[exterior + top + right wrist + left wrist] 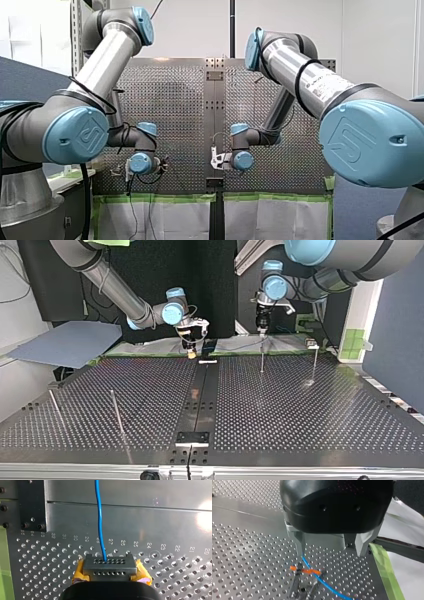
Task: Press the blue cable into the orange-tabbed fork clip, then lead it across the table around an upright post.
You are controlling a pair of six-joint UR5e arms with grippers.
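Your right gripper (111, 574): clamped on grey connector block (110, 566), blue cable (98, 517) running ahead; your left gripper (332, 552): closure unreadable, cable crossing orange-tabbed fork clip (305, 571) beneath, seating unconfirmed; routing round upright post (262, 359) apparently outstanding.

Cable (100, 517): blue. Fork clip (305, 571): orange tabs. Desk (300, 405): silver-grey, regular grid of holes. Edge tape (384, 570): green. Connector block (109, 566): dark grey, two rows of holes. Right pincer (110, 573): yellow pads. Left pincer (332, 553): black housing, metal-grey fingers.
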